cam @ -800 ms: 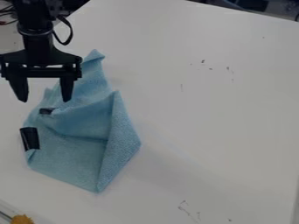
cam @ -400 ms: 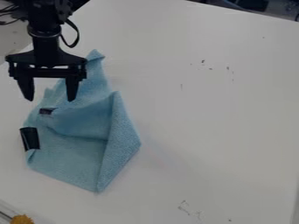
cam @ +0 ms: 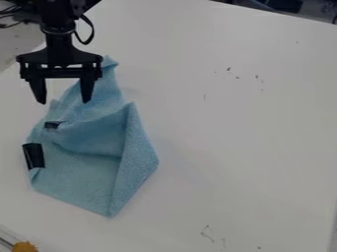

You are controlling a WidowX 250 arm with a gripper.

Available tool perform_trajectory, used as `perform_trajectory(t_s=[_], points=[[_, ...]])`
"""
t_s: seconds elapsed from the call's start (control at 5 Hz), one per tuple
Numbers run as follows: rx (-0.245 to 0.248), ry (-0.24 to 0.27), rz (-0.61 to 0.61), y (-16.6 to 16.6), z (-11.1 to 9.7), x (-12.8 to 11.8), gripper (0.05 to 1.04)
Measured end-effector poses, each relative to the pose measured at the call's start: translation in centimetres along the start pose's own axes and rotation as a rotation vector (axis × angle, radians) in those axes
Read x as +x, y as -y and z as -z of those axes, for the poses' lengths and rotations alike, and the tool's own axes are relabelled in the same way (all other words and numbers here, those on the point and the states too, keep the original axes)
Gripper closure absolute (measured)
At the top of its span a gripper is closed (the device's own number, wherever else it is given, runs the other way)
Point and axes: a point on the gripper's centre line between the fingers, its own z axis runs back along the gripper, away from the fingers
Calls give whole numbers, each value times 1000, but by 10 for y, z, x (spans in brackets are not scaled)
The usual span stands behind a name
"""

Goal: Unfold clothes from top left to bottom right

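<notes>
1. The black gripper (cam: pixel 64 102) hangs at the far left of the worktop (cam: pixel 237 133), pointing down, its right finger in front of the far part of the cloth in this view.
2. Its fingers are spread well apart.
3. The light blue cloth (cam: pixel 85 170) lies on the left side of the worktop, creased and partly folded, with a narrow peak at its far end and a pointed corner at its near end.
4. A black patch (cam: pixel 33 156) sits at the cloth's left edge; a smaller dark patch (cam: pixel 52 125) lies just beyond it.
5. An orange-yellow object (cam: pixel 25 246) shows at the near left.
</notes>
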Motion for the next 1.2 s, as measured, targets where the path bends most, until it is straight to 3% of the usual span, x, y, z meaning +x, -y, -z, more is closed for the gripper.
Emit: perform_trajectory(t_s=[0.4,0.6,1.0,1.2], points=[[12,-54,-145,-32,21,-24,82],[13,-54,-158,-36,26,-28,133],[29,-41,-119,-32,19,-21,718],[32,-47,-113,-31,20,-22,934]])
